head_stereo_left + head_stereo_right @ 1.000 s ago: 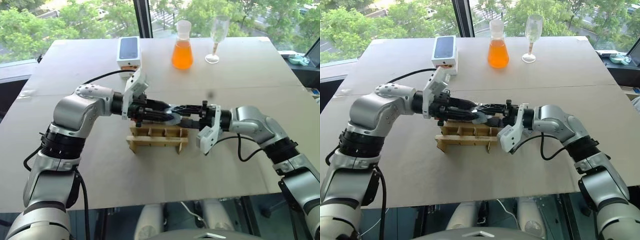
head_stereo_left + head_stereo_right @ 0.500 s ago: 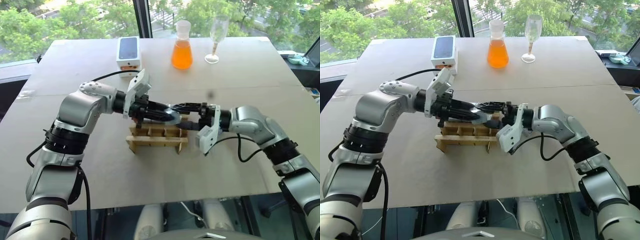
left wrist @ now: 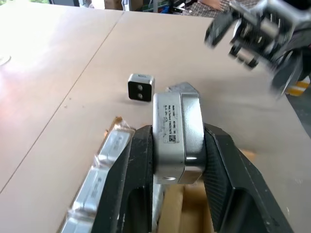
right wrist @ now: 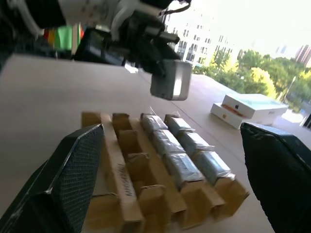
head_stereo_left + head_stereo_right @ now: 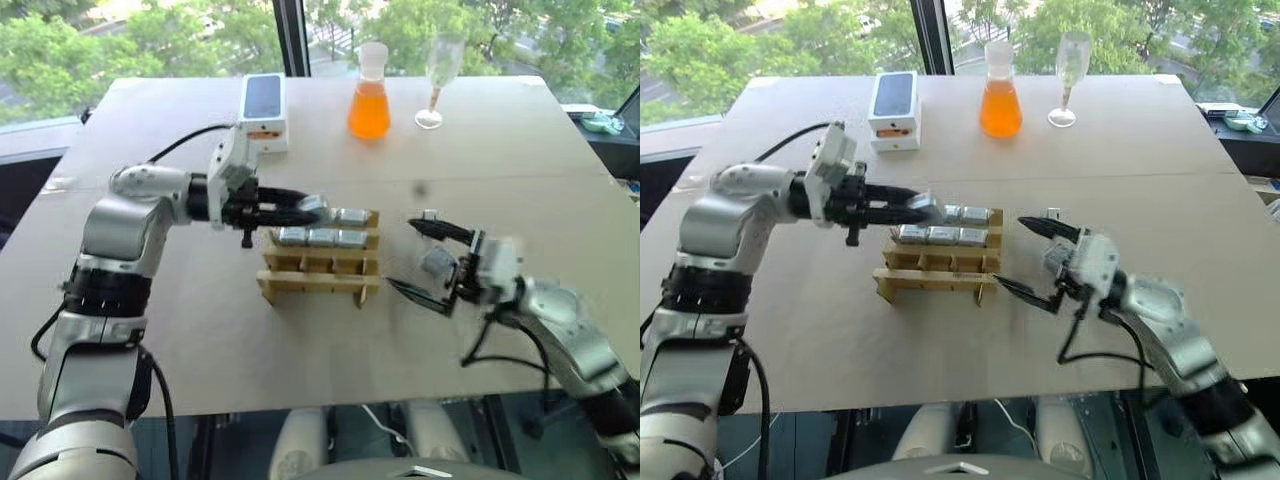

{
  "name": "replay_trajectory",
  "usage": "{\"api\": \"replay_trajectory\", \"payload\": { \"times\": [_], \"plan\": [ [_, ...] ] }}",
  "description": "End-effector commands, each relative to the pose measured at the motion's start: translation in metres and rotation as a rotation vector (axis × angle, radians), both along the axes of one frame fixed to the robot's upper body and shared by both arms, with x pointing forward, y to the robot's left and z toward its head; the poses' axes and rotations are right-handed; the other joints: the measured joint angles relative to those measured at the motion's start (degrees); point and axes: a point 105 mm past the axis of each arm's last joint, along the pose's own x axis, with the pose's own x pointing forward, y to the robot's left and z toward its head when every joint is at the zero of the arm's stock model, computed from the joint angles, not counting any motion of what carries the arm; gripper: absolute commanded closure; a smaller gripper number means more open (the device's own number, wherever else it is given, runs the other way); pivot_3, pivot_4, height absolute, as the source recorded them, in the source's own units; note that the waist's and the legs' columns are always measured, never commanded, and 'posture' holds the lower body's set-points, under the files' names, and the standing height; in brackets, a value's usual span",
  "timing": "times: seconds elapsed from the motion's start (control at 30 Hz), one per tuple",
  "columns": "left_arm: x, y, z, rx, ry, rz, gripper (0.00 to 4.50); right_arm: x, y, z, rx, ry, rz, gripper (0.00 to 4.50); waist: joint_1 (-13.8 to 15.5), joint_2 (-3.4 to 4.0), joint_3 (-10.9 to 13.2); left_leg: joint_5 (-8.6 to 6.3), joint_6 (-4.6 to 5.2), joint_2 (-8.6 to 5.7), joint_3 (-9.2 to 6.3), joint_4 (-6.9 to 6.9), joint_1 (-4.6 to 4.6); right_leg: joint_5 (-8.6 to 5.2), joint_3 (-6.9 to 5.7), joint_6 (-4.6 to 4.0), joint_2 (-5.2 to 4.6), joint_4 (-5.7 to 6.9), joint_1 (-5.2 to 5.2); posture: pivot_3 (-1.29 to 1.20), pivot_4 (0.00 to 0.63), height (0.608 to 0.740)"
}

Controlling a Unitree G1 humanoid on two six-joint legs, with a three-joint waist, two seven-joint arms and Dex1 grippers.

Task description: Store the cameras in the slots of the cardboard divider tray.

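Both hands had pulled apart since a second ago, when they met over the cardboard divider tray (image 5: 320,268). Back then they held one camera between them. Now the left hand (image 5: 312,210) had that camera (image 3: 176,137) alone, pinched between its two black fingers (image 3: 228,179), just above the tray's back left corner. The right hand (image 5: 420,262) had let go, rolled over and drawn back to the right of the tray. Its fingers (image 4: 73,170) were spread wide, with nothing between them.

The tray sat in the same spot near the middle of the surface (image 5: 500,150). Its back row held three cameras (image 5: 350,216), and the left slot there was hard to see behind the left hand. The middle row held three more cameras (image 5: 322,237). The front row's slots looked bare.

Two small cameras (image 3: 141,87) stood on the surface just right of the tray. The white phone box (image 5: 263,112), the flask of orange drink (image 5: 369,93) and the wine glass (image 5: 438,78) stood at the far edge as before.
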Motion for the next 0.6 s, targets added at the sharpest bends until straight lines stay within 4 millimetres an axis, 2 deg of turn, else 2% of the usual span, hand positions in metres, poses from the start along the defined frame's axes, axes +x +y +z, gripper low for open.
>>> {"api": "replay_trajectory", "payload": {
  "times": [0.03, 0.1, 0.17, 0.3, 0.43, 0.6],
  "plan": [
    [-0.006, 0.021, -0.001, 0.032, -0.045, 0.010, 3.69, -0.016, -0.023, -0.002, 0.106, 0.194, 0.013, 0.03, 0.30, -0.02, -0.01, -0.11, 0.19, -0.01, 0.00, 0.01, -0.01, 0.00, -0.05, 0.00, 0.04, -0.04, 0.02, 0.00, 0.150, 0.740],
    [-0.005, 0.030, -0.005, 0.016, 0.001, 0.036, 3.69, -0.034, -0.033, -0.026, 0.046, 0.266, 0.050, 0.03, 1.00, -0.06, -0.03, -0.13, 0.23, -0.03, -0.02, 0.09, -0.01, -0.01, -0.15, 0.01, 0.28, -0.04, 0.06, 0.00, 0.150, 0.740],
    [-0.005, 0.038, -0.013, 0.037, -0.009, 0.029, 3.69, -0.043, -0.041, -0.045, -0.013, 0.258, 0.028, 0.03, 1.51, -0.11, -0.05, -0.13, 0.24, -0.03, -0.02, 0.16, -0.01, -0.01, -0.19, 0.01, 0.33, -0.03, 0.09, 0.00, 0.150, 0.740],
    [-0.006, 0.051, -0.029, 0.063, 0.021, 0.014, 3.69, -0.055, -0.055, -0.067, -0.082, 0.242, 0.066, 0.03, 1.51, -0.12, -0.06, -0.13, 0.26, 0.01, 0.10, 0.29, 0.04, 0.09, -0.05, 0.18, 0.49, -0.02, 0.11, 0.00, 0.150, 0.740],
    [-0.007, 0.052, -0.045, 0.163, -0.052, -0.048, 3.69, -0.058, -0.063, -0.075, -0.107, 0.204, 0.088, 0.03, 1.63, -0.13, -0.07, -0.14, 0.27, 0.07, 0.13, 0.49, 0.03, 0.18, 0.01, 0.30, 0.56, -0.01, 0.14, 0.00, 0.150, 0.740],
    [-0.001, 0.042, -0.049, 0.179, -0.110, -0.108, 3.69, -0.057, -0.062, -0.076, -0.089, 0.203, 0.100, 0.03, 1.84, -0.13, -0.08, -0.16, 0.31, 0.08, 0.11, 0.61, 0.03, 0.20, -0.01, 0.28, 0.53, 0.01, 0.21, 0.00, 0.150, 0.740]
  ]
}}
